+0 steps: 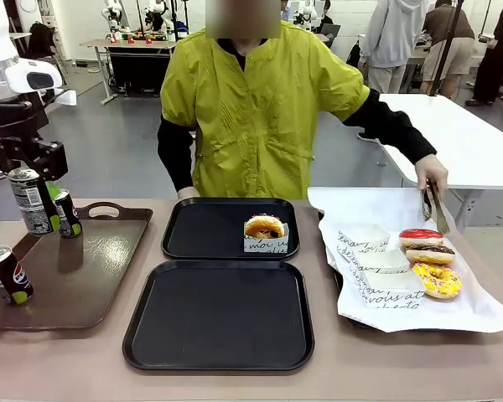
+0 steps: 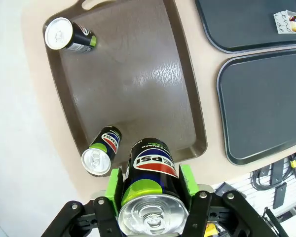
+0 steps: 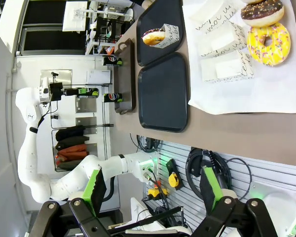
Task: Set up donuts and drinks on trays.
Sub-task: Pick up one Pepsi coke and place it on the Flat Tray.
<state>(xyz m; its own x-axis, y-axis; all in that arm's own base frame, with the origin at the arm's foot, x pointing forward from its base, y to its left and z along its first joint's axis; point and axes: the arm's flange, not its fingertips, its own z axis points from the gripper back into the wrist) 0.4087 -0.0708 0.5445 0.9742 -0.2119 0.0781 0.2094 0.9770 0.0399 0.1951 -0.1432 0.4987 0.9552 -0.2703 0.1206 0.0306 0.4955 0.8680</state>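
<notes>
Brown tray partly beyond left edge.

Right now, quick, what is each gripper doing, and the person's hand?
Left gripper: shut on a soda can.
Right gripper: open, empty.
Person's hand: holding tongs.

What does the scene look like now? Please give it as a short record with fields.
left tool: shut on a slim dark soda can at the edge of the glossy brown tray
right tool: open, holding nothing
other cans: two, upright on the brown tray
far matte black plastic tray: one golden-brown ring donut in a white paper box
near matte black plastic tray: bare
person's hand: holds metal tongs over the white paper
</notes>
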